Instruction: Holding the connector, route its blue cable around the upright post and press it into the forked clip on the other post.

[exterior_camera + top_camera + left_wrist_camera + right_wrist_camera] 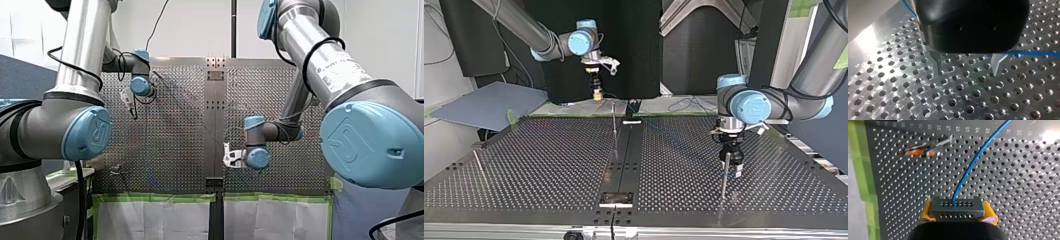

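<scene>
Perforated metal table [549, 165] spans the room's middle. My right gripper [957, 211] hangs above its far edge, as the top view shows. Its yellow pads [925, 212] are clamped on a dark connector [956, 206], and the blue cable [973, 165] runs ahead over the holes. My left gripper [966, 66] hovers low beside a thin post [724, 175] with its metal fingers [935, 62] spread and nothing between them. The cable passes just beyond one finger.

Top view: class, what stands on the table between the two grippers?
A thin upright post, between my right gripper and my left gripper; top view shows it.
</scene>
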